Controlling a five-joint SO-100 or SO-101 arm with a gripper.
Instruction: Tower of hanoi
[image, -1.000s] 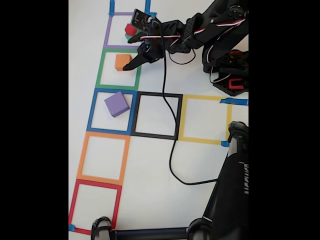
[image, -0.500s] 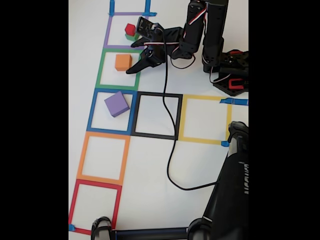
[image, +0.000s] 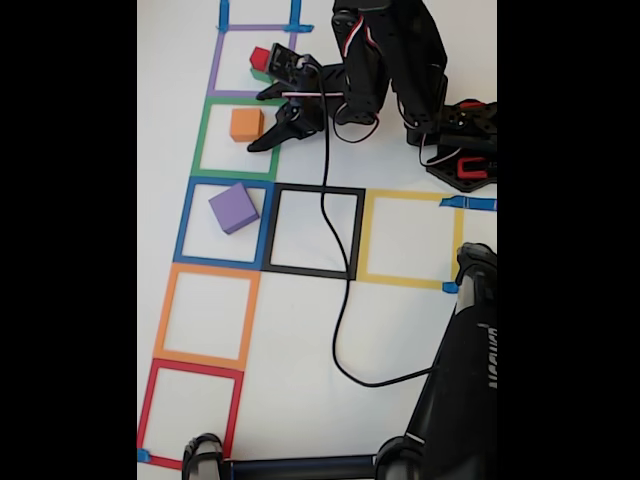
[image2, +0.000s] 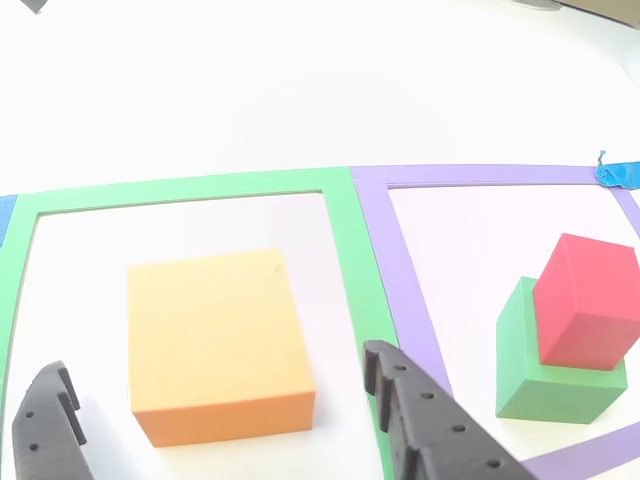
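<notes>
The tower of hanoi blocks lie apart in three tape squares. In the fixed view the purple block (image: 233, 208) rests in the blue square. The orange block (image: 245, 124) sits in the green square. The red block (image: 261, 58) is stacked on a green block (image: 257, 73) in the purple square. My gripper (image: 262, 118) is open just right of the orange block. In the other view my fingers (image2: 410, 400) flank the orange block (image2: 218, 340) on both sides without touching it, gripper (image2: 215, 365) open. The red block (image2: 585, 300) on the green block (image2: 545, 375) stands to the right.
Empty black (image: 318, 230), yellow (image: 410, 238), orange (image: 205, 315) and red (image: 190, 410) tape squares lie in front. A black cable (image: 335, 300) trails across the black square. The arm's base (image: 460, 150) is at the right; a black stand (image: 460, 380) fills the lower right corner.
The arm's elbow has swung left toward the blocks. The gripper stayed open beside the orange block, and the red block stayed in sight.
</notes>
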